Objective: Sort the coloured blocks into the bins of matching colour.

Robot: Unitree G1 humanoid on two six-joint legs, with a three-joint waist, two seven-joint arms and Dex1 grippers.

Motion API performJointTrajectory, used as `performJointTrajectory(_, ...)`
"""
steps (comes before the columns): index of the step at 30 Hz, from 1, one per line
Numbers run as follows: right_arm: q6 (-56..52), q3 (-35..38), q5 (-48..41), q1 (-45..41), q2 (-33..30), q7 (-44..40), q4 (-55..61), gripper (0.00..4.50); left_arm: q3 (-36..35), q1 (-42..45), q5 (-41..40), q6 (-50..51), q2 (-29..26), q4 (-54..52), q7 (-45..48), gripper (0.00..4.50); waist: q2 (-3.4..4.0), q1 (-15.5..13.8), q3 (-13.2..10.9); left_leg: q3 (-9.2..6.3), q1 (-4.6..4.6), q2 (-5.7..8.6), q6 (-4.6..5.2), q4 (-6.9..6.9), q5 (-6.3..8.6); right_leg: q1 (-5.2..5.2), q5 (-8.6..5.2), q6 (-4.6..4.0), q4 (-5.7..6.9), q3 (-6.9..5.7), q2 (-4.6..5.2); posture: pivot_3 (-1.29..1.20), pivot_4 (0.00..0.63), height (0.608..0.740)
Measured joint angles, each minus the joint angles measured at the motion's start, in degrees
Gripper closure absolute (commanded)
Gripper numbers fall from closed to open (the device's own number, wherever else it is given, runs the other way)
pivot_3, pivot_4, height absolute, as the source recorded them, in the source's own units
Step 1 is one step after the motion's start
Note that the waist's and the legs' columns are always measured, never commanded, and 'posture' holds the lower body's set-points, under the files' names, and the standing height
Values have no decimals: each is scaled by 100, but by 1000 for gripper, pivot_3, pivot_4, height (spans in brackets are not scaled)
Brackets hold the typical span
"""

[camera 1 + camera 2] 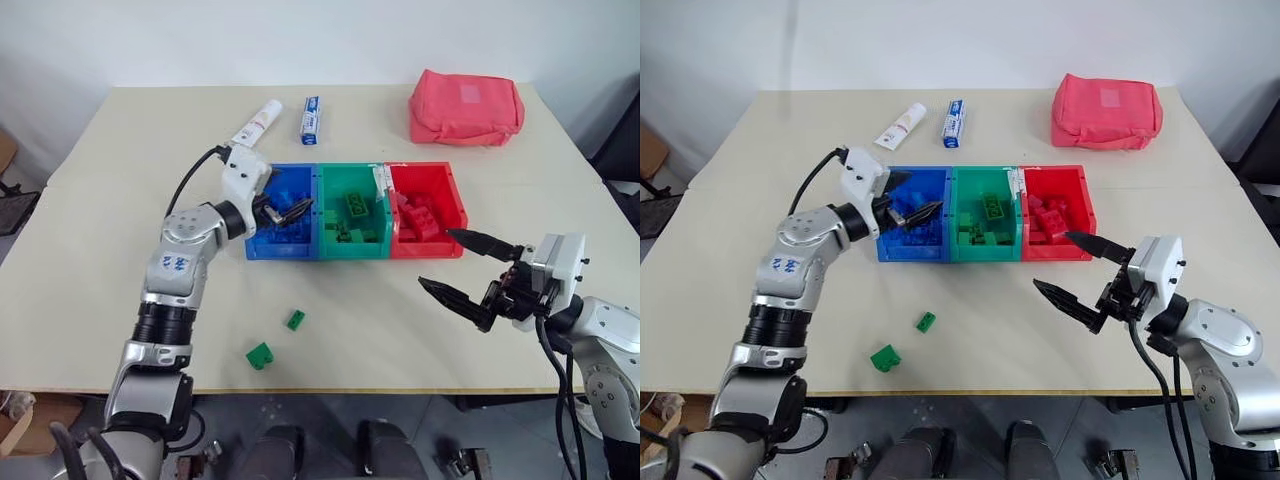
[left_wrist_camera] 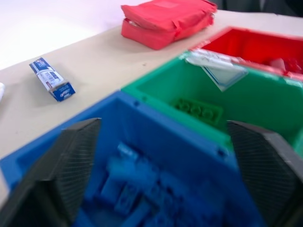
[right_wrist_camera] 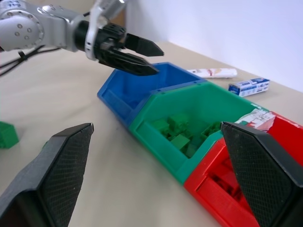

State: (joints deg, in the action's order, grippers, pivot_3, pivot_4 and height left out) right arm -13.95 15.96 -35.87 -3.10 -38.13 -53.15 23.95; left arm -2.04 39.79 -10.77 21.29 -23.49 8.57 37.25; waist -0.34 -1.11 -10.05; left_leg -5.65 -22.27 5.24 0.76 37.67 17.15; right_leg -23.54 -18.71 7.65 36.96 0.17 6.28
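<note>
Two green blocks are left to sort, one [image 1: 296, 320] and another [image 1: 260, 355], both lying on the tabletop near its front edge, well apart from either set of fingers. The risk, as I judge it, lies in reaching them: they are small and low, so fingers coming down tilted could nudge a block aside or push it off the front edge rather than close around it. A second risk is the drop itself. The green bin [image 1: 330, 215] sits tight between the blue bin [image 1: 258, 245] and the red bin [image 1: 455, 205], so a release a little off centre could put a green block in the wrong colour.

The left gripper [image 1: 908, 213] hangs over the blue bin, roughly level and aimed across toward the green one, fingers spread wide with nothing between them; blue blocks [image 2: 128, 189] lie just below. The right gripper [image 1: 465, 268] hovers in front of the red bin, clear of it, pointing across toward the left arm, fingers also wide apart and empty. Of the two, the left looks nearer to the loose blocks.
</note>
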Motion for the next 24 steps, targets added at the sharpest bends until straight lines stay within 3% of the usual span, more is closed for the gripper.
performJointTrajectory(5,25,-129,66,-104,-1,-230,-213,0,-275,-724,-283,-542,-870,-271,892,17,0,-8,0,-1,1,2,0,-3,0,1,0,0,-6,6,9,0,150,740)
performJointTrajectory(14,214,-682,255,-528,-102,-980,-701,0,-1395,-2630,-1039,-1327,-2047,-485,2376,17,1,7,0,-7,2,-2,-1,-10,1,4,-1,-3,-16,20,17,0,150,740)
performJointTrajectory(20,308,-988,338,-734,-266,-1573,-880,0,-1592,-3416,-1039,-1645,-2317,-561,2672,17,0,-33,0,-15,2,2,5,-11,4,14,-1,-3,-26,24,24,0,150,740)
performJointTrajectory(24,447,-1008,469,-720,-343,-1737,-1078,0,-1118,-3465,-1113,-918,-2304,-1530,2483,17,0,-52,0,-19,1,5,6,-8,5,20,-1,-3,-30,24,25,0,150,740)
